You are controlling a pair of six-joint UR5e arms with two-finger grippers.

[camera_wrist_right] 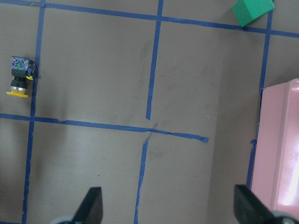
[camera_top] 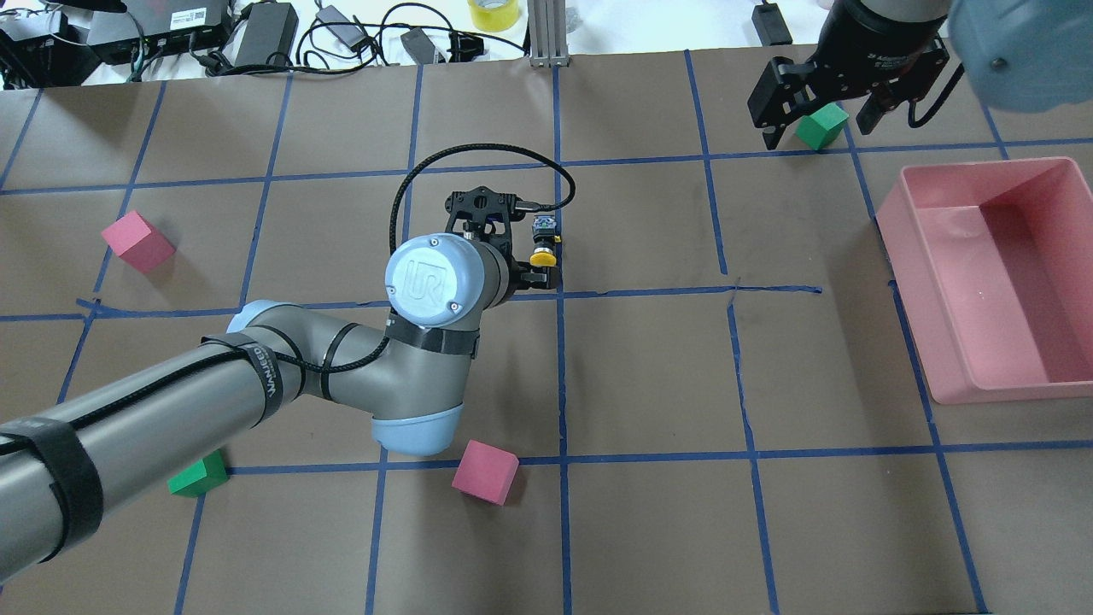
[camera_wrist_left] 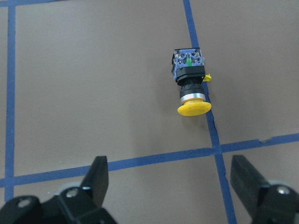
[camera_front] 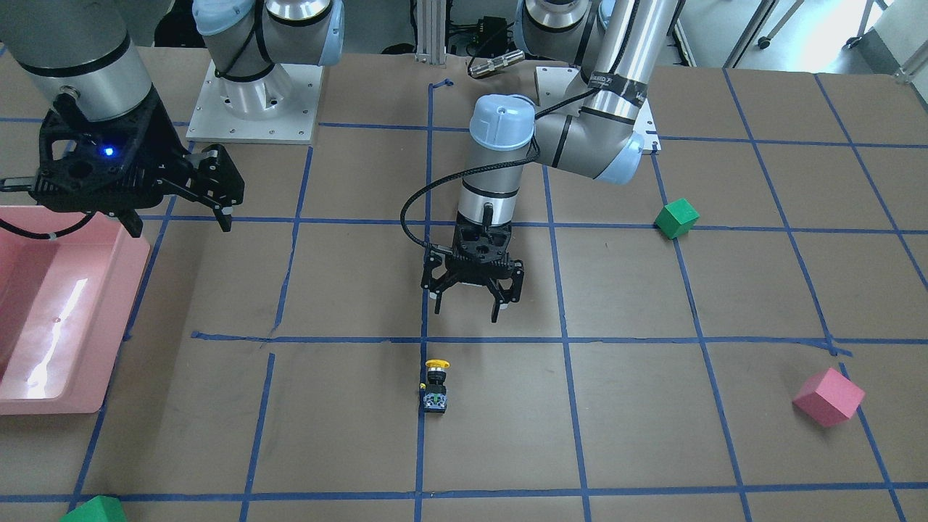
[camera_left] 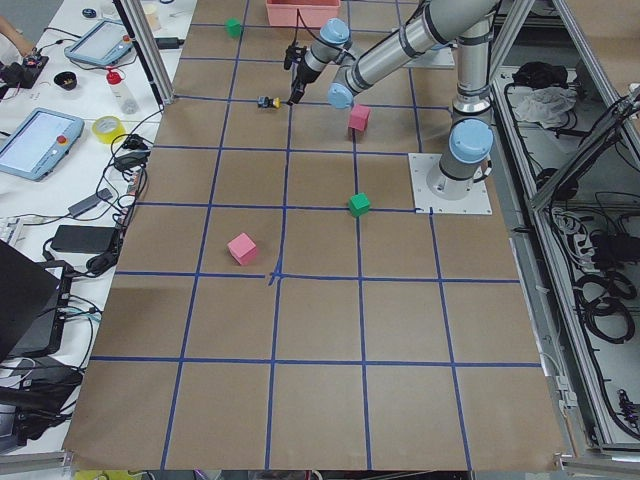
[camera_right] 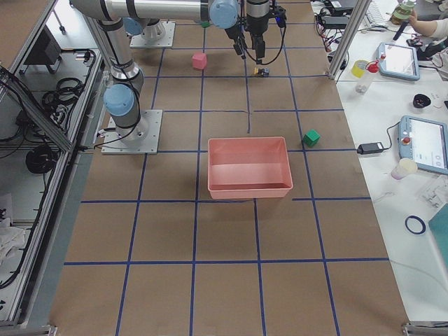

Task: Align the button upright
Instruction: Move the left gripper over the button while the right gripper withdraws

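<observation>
Button (camera_front: 435, 388) is laid sideways on the desk (camera_front: 652, 435).
Left gripper (camera_front: 466, 312) is held released near it; right gripper (camera_front: 180, 221) is released too.

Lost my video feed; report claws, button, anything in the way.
Right claw open, empty. Left claw open, hovering short of button; nothing between them. Button lying on its side.
</observation>
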